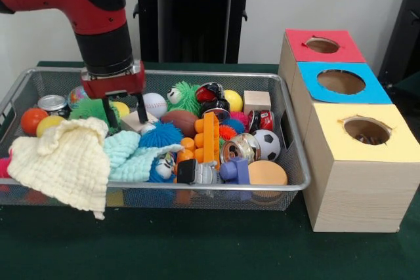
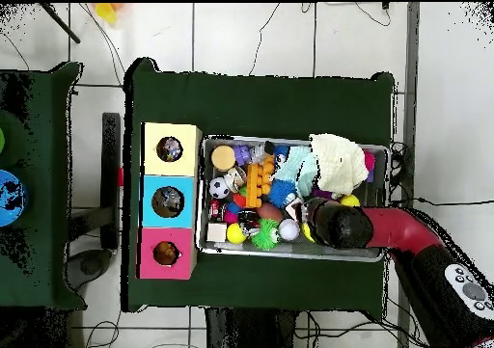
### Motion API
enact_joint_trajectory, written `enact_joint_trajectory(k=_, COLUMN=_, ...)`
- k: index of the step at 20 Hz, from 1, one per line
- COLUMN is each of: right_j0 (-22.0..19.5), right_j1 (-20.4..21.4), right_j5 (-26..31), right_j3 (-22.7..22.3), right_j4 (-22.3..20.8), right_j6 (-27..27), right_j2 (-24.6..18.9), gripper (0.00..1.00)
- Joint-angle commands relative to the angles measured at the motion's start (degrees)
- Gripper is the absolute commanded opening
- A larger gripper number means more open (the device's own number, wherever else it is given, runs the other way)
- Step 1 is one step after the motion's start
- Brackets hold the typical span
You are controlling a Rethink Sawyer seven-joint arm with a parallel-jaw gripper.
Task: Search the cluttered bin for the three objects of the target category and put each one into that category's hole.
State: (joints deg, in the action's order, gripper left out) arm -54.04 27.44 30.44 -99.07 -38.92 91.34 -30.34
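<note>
The gripper (image 1: 125, 115) is down inside the wire bin (image 1: 295, 162), its two dark fingers spread apart with nothing between them, tips poised over a pale wooden block (image 1: 136, 121) just beside the white baseball (image 1: 155, 104). Which category is wanted cannot be told from here, but that block looks the likely pick. It should be light, rigid and flat-sided, so a squeeze across two opposite faces would hold well. A second wooden block (image 1: 256, 101) sits at the bin's far side, well apart. Close around the fingers lie a green spiky toy (image 1: 92, 108), a brown football (image 1: 179, 121) and a blue fuzzy ball (image 1: 161, 136). Soft cloths, a cream cloth (image 1: 62, 162) and a mint cloth (image 1: 128, 152), could snag. Beside the bin wait the red hole (image 1: 321, 45), blue hole (image 1: 340, 82) and yellow hole (image 1: 366, 130).
</note>
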Motion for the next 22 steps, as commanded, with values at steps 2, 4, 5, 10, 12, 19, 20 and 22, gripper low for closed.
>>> enact_joint_trajectory(k=2, right_j0=3.1, right_j1=-5.8, right_j5=-9.9, right_j3=-1.8, right_j4=-2.0, right_j6=8.6, right_j2=4.9, gripper=1.0)
enact_joint_trajectory(k=4, right_j0=4.1, right_j1=-3.2, right_j5=-11.8, right_j3=-4.6, right_j4=-3.4, right_j6=9.0, right_j2=5.9, gripper=1.0)
enact_joint_trajectory(k=5, right_j0=5.0, right_j1=-1.2, right_j5=-12.1, right_j3=-6.2, right_j4=-3.9, right_j6=9.3, right_j2=6.6, gripper=1.0)
enact_joint_trajectory(k=10, right_j0=10.0, right_j1=4.6, right_j5=-16.0, right_j3=-12.8, right_j4=-6.3, right_j6=10.8, right_j2=12.8, gripper=1.0)
enact_joint_trajectory(k=12, right_j0=12.1, right_j1=4.6, right_j5=-20.5, right_j3=-15.0, right_j4=-7.4, right_j6=12.8, right_j2=17.1, gripper=1.0)
enact_joint_trajectory(k=19, right_j0=15.8, right_j1=3.8, right_j5=-32.2, right_j3=-21.5, right_j4=-4.9, right_j6=14.1, right_j2=25.6, gripper=1.0)
enact_joint_trajectory(k=20, right_j0=16.5, right_j1=2.6, right_j5=-34.5, right_j3=-21.6, right_j4=-4.3, right_j6=14.3, right_j2=26.7, gripper=1.0)
enact_joint_trajectory(k=22, right_j0=17.4, right_j1=0.3, right_j5=-37.7, right_j3=-21.4, right_j4=-3.0, right_j6=14.2, right_j2=28.2, gripper=1.0)
